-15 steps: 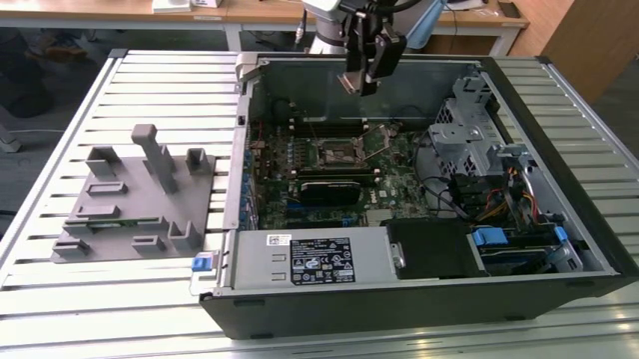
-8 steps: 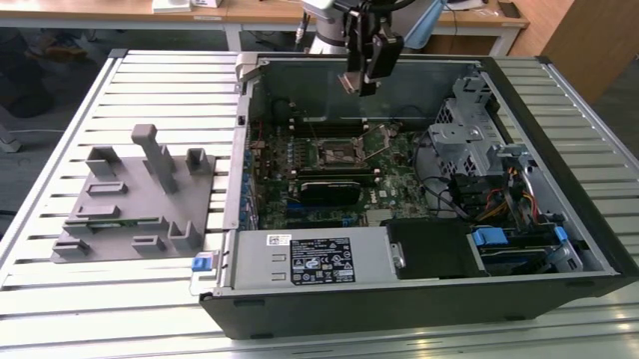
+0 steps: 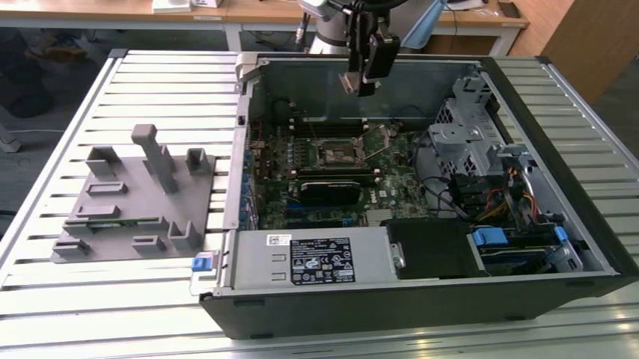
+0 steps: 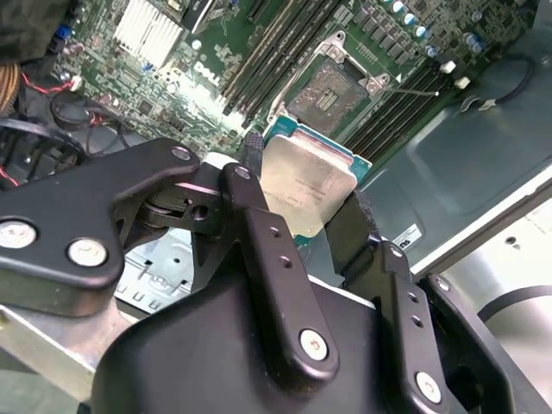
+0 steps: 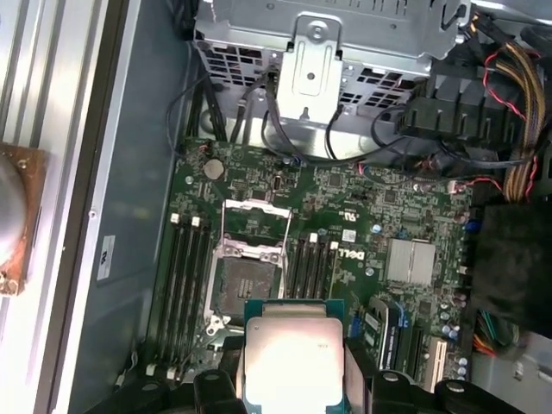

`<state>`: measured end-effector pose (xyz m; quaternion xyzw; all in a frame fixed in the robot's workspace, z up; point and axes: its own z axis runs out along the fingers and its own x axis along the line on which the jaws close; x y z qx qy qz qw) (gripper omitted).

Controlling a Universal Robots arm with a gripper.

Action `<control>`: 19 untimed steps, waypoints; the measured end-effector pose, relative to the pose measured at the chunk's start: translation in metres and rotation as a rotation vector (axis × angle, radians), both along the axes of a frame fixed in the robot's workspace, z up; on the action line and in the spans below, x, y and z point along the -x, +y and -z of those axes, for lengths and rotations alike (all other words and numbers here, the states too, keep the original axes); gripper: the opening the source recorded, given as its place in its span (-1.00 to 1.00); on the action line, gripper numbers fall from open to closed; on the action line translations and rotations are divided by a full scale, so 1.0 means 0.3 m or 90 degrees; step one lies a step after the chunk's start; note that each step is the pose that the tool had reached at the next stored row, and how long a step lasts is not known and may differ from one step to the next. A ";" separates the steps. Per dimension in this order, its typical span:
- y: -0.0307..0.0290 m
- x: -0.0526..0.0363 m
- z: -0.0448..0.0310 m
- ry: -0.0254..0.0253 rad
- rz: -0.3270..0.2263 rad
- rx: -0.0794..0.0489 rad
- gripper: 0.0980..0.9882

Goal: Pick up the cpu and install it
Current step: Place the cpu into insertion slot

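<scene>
The cpu [image 4: 304, 179] [image 5: 291, 355], a flat silver square with a green rim, is pinched between my two black fingers. My gripper [image 3: 361, 84] [image 4: 306, 197] [image 5: 293, 384] is shut on its edges. It hangs above the open computer case [image 3: 559, 247], over the far part of the green motherboard [image 3: 299, 213]. Below it lies the cpu socket [image 3: 337, 153] [image 4: 333, 93] [image 5: 245, 278] with its metal frame lifted open. In both wrist views the chip is apart from the socket, well above the board.
A grey fixture [image 3: 135, 198] holding a thin green memory stick [image 3: 115, 222] stands on the slatted table at the exterior view's left. Inside the case are a power supply [image 3: 310, 258], a metal drive cage [image 3: 469, 134], loose cables [image 5: 509, 95] and memory slots [image 5: 185, 276].
</scene>
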<state>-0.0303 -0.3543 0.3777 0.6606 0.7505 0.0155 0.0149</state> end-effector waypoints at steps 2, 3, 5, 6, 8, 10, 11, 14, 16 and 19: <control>0.001 0.000 0.000 0.0000 0.011 0.001 0.00; 0.001 0.000 0.000 0.0000 0.016 0.001 0.00; 0.001 0.000 0.000 0.0000 0.026 0.001 0.00; 0.002 0.000 0.000 0.0000 0.032 0.002 0.00; 0.002 0.000 0.000 0.0000 0.042 0.002 0.00; 0.003 0.000 0.001 0.0000 0.052 0.002 0.00; 0.003 0.000 0.001 0.0000 0.058 0.003 0.00; 0.004 0.000 0.001 0.0000 0.073 0.003 0.00; 0.005 0.000 0.001 0.0000 0.083 0.004 0.00; 0.007 0.000 0.001 -0.0001 0.098 0.005 0.00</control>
